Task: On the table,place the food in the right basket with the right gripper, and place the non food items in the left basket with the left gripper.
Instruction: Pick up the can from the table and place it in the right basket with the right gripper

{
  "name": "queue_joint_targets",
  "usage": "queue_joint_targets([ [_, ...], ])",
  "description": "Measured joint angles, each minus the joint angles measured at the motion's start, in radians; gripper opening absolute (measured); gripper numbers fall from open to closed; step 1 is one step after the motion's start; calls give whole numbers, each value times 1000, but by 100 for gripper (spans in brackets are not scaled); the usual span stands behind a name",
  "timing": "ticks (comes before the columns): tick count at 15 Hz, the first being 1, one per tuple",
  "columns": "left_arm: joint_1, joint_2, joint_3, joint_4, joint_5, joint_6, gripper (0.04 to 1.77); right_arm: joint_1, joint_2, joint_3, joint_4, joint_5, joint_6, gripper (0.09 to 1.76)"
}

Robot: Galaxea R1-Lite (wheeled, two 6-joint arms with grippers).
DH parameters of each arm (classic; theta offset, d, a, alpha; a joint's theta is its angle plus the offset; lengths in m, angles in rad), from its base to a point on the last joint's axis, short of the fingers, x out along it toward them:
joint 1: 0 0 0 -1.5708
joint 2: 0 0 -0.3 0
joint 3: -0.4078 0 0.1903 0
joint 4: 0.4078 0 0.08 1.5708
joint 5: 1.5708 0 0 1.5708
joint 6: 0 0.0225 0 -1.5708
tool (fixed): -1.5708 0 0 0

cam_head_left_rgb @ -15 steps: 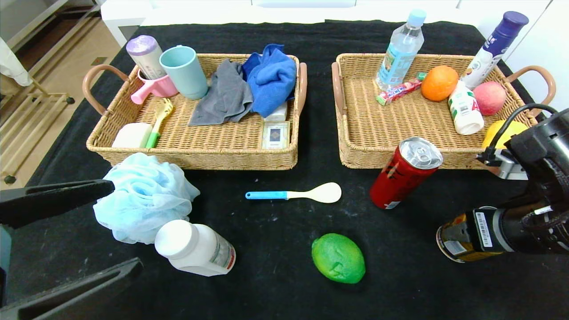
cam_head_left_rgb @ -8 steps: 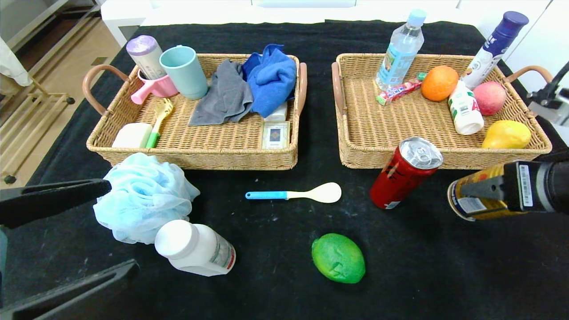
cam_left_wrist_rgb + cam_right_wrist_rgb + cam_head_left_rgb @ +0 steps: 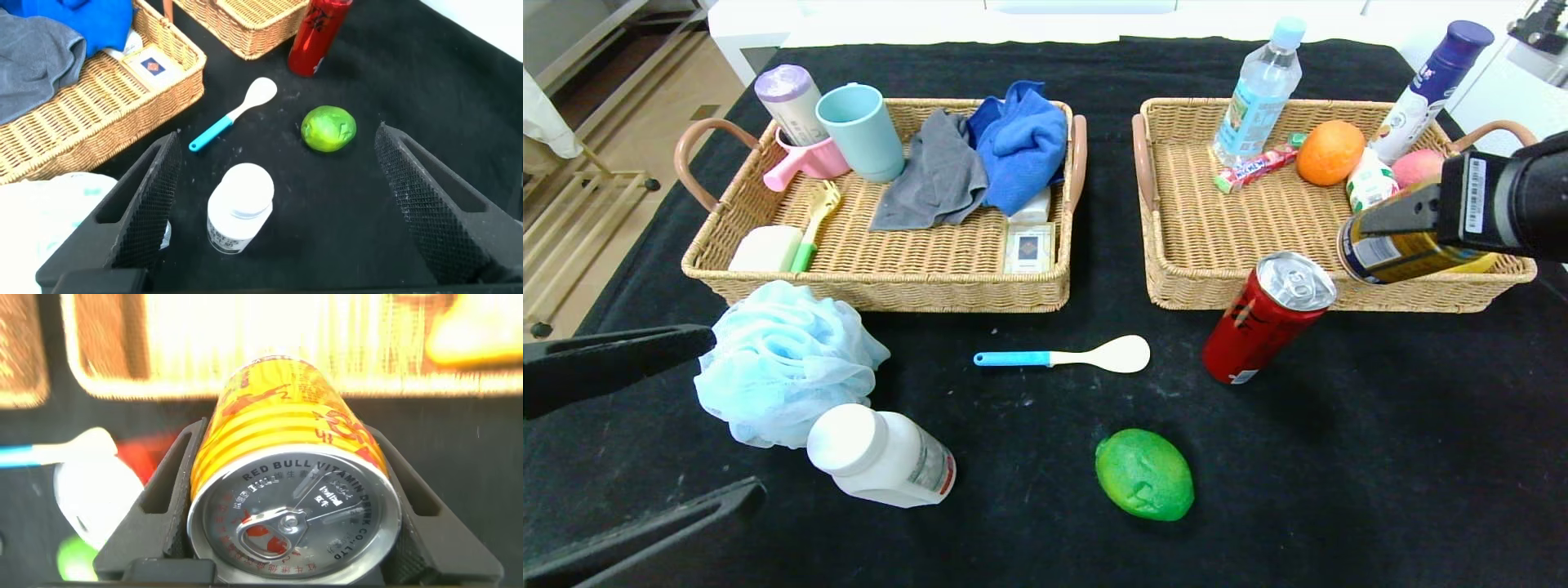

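My right gripper (image 3: 1403,219) (image 3: 288,434) is shut on a yellow drink can (image 3: 1388,245) (image 3: 286,465), held on its side over the front right corner of the right basket (image 3: 1258,287). The left gripper (image 3: 739,415) (image 3: 278,143) hangs open over the table's front left, with nothing between its fingers. Beneath it lie a white pill bottle (image 3: 882,456) (image 3: 239,208) and a pale blue bath puff (image 3: 784,359). A blue-handled spoon (image 3: 1066,356) (image 3: 234,114), a lime (image 3: 1145,474) (image 3: 328,129) and a red can (image 3: 1266,327) (image 3: 319,37) rest on the black cloth.
The left basket (image 3: 882,284) holds cups, cloths, a soap bar and a brush. In the right basket are a water bottle (image 3: 1258,90), an orange (image 3: 1330,152), a candy stick, a small white bottle and an apple. A purple-capped bottle (image 3: 1429,90) leans at its far right corner.
The right gripper has carried the yellow can up from the table's front right and away from me, to above the right basket's front corner. The left gripper has barely moved.
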Motion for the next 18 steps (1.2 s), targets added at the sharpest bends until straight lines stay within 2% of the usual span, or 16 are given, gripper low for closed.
queue_joint_targets([
  [3, 0, -1, 0, 0, 0, 1, 172, -24, 67, -83, -8, -1, -40, 120],
  [5, 0, -1, 0, 1, 0, 1, 172, -50, 114, -114, -74, -2, -52, 120],
  [7, 0, 0, 0, 1, 0, 1, 172, -75, 157, -122, -180, 2, -71, 120],
  [14, 0, 0, 1, 3, 0, 3, 172, -96, 264, -128, -366, -1, -116, 120],
  [18, 0, 0, 1, 3, 0, 8, 172, -102, 293, -132, -379, -2, -119, 120],
])
